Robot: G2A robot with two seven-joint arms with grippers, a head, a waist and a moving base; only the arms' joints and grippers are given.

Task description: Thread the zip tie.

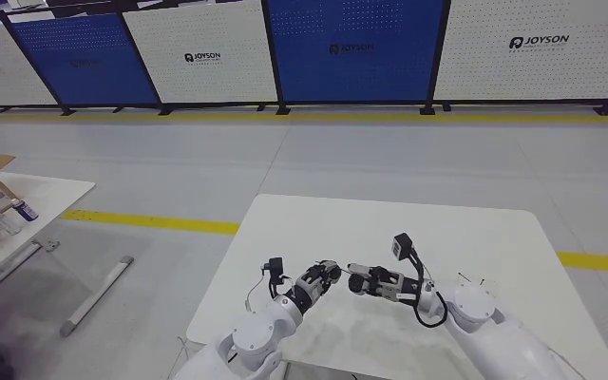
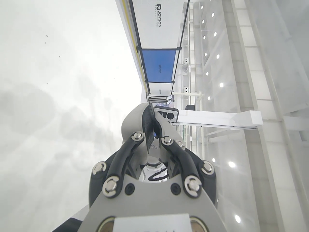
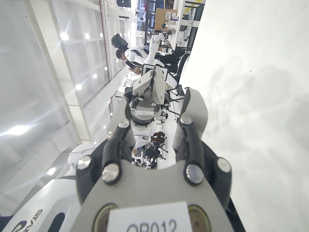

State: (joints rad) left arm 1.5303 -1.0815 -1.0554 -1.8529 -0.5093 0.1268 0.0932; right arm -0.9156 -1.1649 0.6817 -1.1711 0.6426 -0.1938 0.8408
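White arms (image 1: 274,321), black cables (image 2: 157,175); grey left end effector (image 2: 152,115) bears silver screws (image 2: 109,186).

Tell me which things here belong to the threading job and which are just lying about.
Job in hand:
- left tool, shut; whatever it holds is too thin to make out
- right tool, open, facing the left one
- white table under both

Lying about:
- dark specks on the table beside the right arm
- side table
- partition panels

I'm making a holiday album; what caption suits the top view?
Two robot arms over a white table, left hand and right hand facing each other, tips close.
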